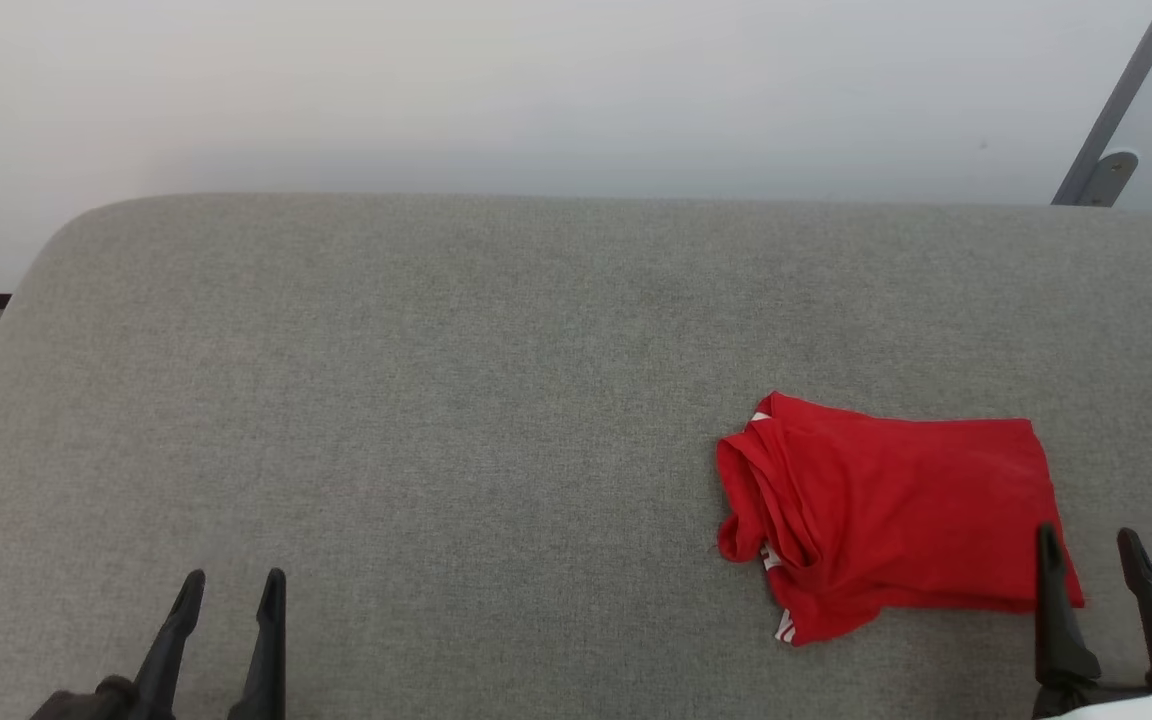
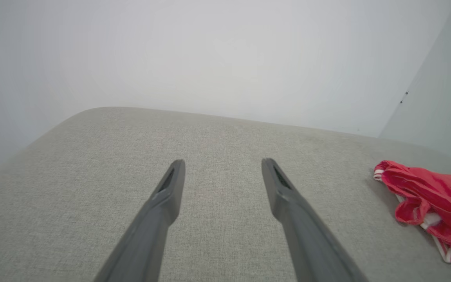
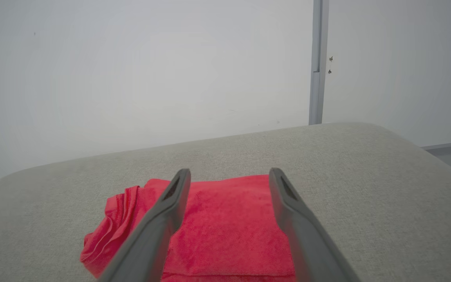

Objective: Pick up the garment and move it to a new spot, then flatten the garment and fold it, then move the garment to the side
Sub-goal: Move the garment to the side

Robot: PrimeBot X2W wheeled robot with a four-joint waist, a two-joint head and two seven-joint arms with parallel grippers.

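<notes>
Head view, surface: a grey woven-fabric surface with a rounded far-left corner spreads across the picture, and a pale wall rises behind it.
Head view, garment: the red garment lies folded into a rough rectangle on the right part of the surface, towards the near edge. Its left end is bunched in loose folds, with bits of white striped trim showing there.
Head view, left claw: the left claw is at the lower left, its two dark fingers parted with nothing between them, well apart from the garment.
Head view, right claw: the right claw is at the lower right, released and empty. Its inner finger overlaps the garment's near right corner and the outer finger is over bare fabric just beside it. It is held above the cloth, not touching it.
Head view, background: a slanted grey metal bar stands against the wall at the upper right.
Left wrist view, left claw: released, fingers spread over bare surface, grasping nothing.
Left wrist view, garment: at the right edge, lying on the surface in red folds with striped trim, well apart from the fingers.
Right wrist view, right claw: released, with flat red cloth showing between and under the spread fingers.
Right wrist view, garment: the flat folded panel lies directly ahead and the bunched end is to that view's left.
Right wrist view, background: the metal bar runs upright on the wall.
</notes>
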